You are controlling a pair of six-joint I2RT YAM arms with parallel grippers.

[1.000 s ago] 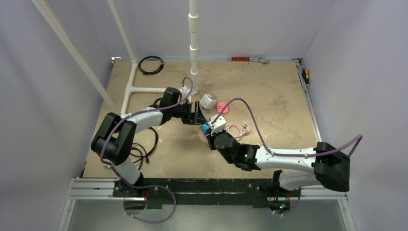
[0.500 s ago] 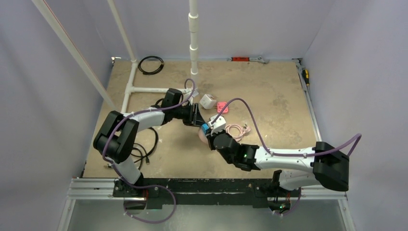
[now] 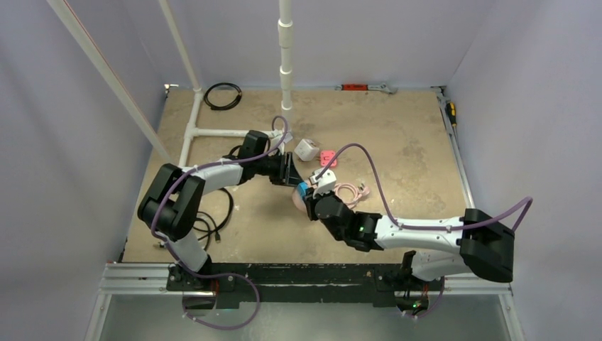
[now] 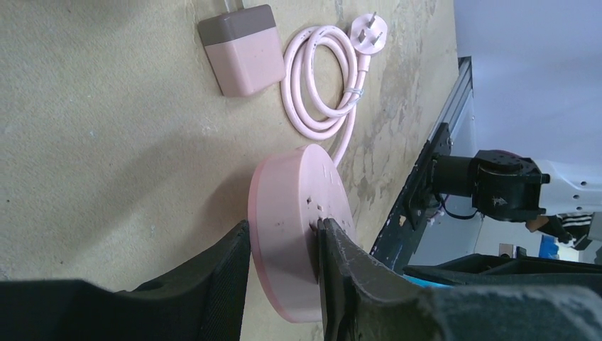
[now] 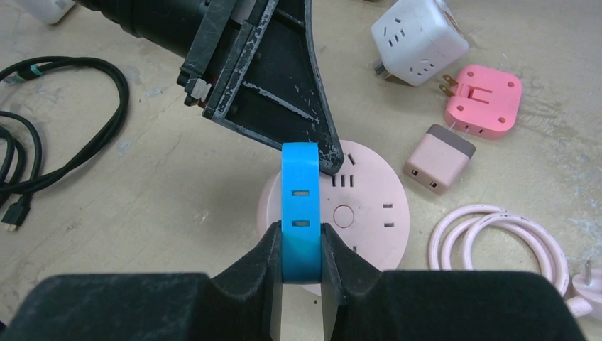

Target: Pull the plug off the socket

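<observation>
The socket, a flat round pale-pink disc with small slots, is held up above the tan table. Its coiled pink cord rests to its right. A blue plug stands upright on the socket's left part, and my right gripper is shut on its two flat sides. My left gripper is shut on the socket, one finger under its rim and the other on its slotted face. From the top view, the left gripper and right gripper meet at mid-table. The plug's prongs are hidden.
A small square pink plug with a grey end, a pink flat adapter and a white cube adapter lie just beyond the socket. Black cables lie to the left. A white pipe frame stands at the back left.
My left gripper has closed from wide open onto the socket's rim and moved slightly toward it. The right gripper has kept its hold on the blue plug.
</observation>
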